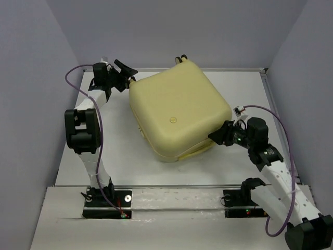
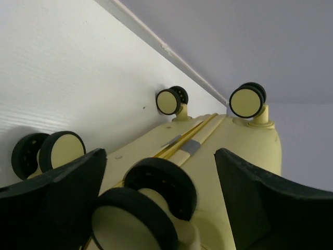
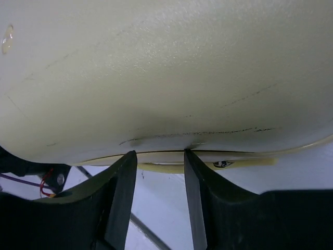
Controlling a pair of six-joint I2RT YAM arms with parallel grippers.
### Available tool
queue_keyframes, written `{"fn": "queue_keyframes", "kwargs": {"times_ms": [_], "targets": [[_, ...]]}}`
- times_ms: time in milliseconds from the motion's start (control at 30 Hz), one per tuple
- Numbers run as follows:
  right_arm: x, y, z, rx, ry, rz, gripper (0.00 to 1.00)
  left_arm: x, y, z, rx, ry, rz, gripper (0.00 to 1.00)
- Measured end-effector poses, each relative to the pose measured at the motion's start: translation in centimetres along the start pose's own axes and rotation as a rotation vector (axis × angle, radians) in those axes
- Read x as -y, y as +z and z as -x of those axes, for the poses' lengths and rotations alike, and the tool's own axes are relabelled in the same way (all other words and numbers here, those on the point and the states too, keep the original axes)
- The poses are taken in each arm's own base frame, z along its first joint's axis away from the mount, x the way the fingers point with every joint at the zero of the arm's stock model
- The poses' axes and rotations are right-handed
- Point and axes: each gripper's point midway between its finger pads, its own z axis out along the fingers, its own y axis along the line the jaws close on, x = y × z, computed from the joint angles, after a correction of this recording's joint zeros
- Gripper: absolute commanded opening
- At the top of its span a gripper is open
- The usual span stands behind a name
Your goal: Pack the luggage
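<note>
The luggage (image 1: 179,112), a pale-yellow hard shell, lies shut and flat on the white table (image 1: 125,156), turned at an angle. My left gripper (image 1: 127,78) is at its far left corner and stands open. In the left wrist view that gripper (image 2: 158,156) has a black-and-cream wheel (image 2: 156,192) between its spread fingers, and the right finger is well apart from it. My right gripper (image 1: 217,136) is at the near right corner. In the right wrist view its fingertips (image 3: 159,153) meet the shell's (image 3: 166,67) lower seam with part of the yellow rim showing between them.
Grey walls close in the table on the left, back and right. A raised rail (image 2: 171,54) runs along the back edge. Three more wheels (image 2: 171,100) (image 2: 247,100) (image 2: 57,151) stick out of the luggage's far end. Both arm bases (image 1: 106,200) (image 1: 244,200) are on the near edge.
</note>
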Motion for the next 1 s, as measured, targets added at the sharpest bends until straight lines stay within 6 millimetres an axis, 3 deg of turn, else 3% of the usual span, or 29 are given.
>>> {"fn": "queue_keyframes", "kwargs": {"times_ms": [100,233,333,400,467,500,533,567,600,633,667,700,800,900,1000], "targets": [[0.5,0.7,-0.9,-0.047,0.017,-0.008,0.51,-0.8,-0.6,1.1,0.023,0.011,0.025,0.99],[0.8,0.7,-0.9,-0.047,0.019,-0.022,0.44,-0.3,-3.6,4.3,0.123,0.059,0.080,0.99],[0.8,0.2,-0.3,-0.008,0.004,-0.038,0.37,3.4,-9.0,7.1,0.273,0.149,0.079,0.99],[0.8,0.0,0.1,0.011,-0.002,-0.045,0.35,7.6,-14.0,7.1,0.369,0.217,0.019,0.99],[1.2,0.2,-0.2,0.011,0.004,-0.056,0.34,10.9,-17.8,4.7,0.429,0.287,-0.054,0.90],[1.5,0.3,-0.4,0.007,0.010,-0.066,0.34,12.6,-19.5,2.2,0.429,0.323,-0.104,0.84],[1.8,0.4,-0.7,0.004,0.015,-0.073,0.33,13.6,-20.1,-0.7,0.401,0.354,-0.146,0.72],[2.2,0.6,-1.0,-0.004,0.024,-0.083,0.33,14.6,-20.9,-2.9,0.384,0.377,-0.191,0.67],[2.4,0.8,-1.3,-0.012,0.032,-0.089,0.32,14.5,-21.5,-6.3,0.338,0.400,-0.231,0.61],[2.6,1.1,-1.5,-0.024,0.038,-0.094,0.31,13.9,-21.7,-9.1,0.290,0.414,-0.252,0.52],[2.8,1.3,-1.5,-0.029,0.040,-0.095,0.30,12.7,-21.8,-10.9,0.258,0.411,-0.249,0.49],[2.9,1.7,-1.5,-0.032,0.041,-0.093,0.30,9.4,-21.4,-13.7,0.193,0.399,-0.198,0.47],[3.1,2.7,-1.0,-0.033,0.039,-0.083,0.30,2.4,-20.8,-17.7,0.099,0.354,-0.071,0.42],[3.2,4.5,0.1,-0.030,0.037,-0.062,0.31,-3.8,-21.6,-20.7,0.057,0.297,0.037,0.40],[3.3,6.3,1.4,-0.020,0.029,-0.041,0.36,-6.2,-21.9,-22.5,0.015,0.275,0.080,0.38]]}}
